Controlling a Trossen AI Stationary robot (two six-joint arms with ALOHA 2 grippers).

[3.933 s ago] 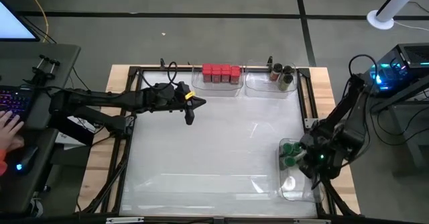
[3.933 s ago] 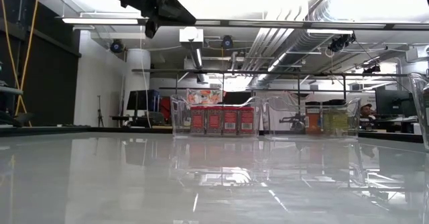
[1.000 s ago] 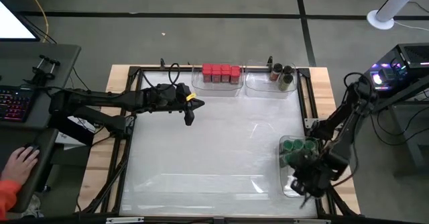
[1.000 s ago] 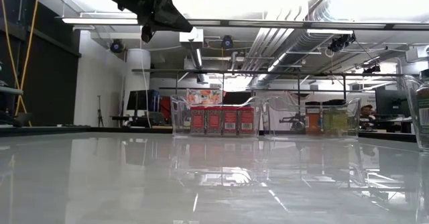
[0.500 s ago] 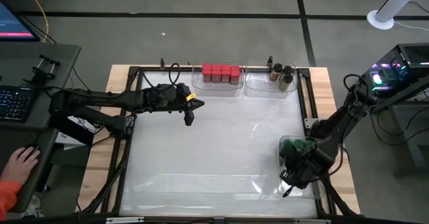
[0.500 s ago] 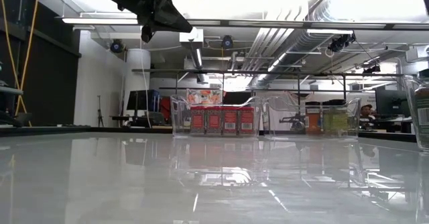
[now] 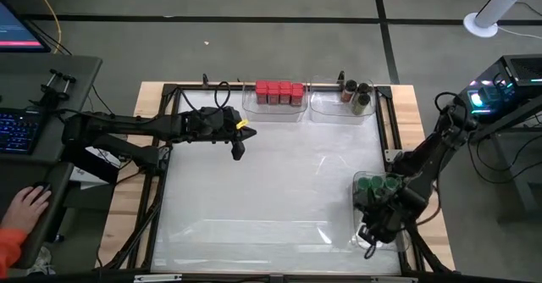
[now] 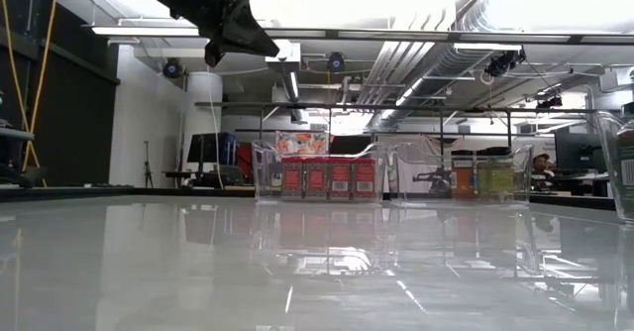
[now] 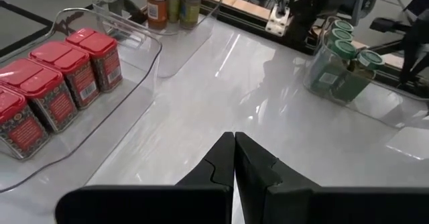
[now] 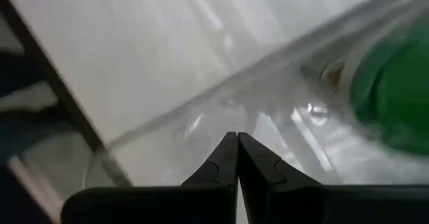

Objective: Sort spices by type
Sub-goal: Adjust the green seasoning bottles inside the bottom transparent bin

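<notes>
Your left arm reaches in from the worktop's left edge, stretched out nearly level toward the far side, and holds its dark two-finger left end effector (image 7: 239,147) raised above the surface near the far edge, left of centre. Its fingers (image 9: 221,163) are pressed together, empty. Your right arm folds in from the right edge, elbow bent, with the dark two-finger right end effector (image 7: 367,246) low at the near right corner, its fingers (image 10: 224,158) also closed and empty.
</notes>
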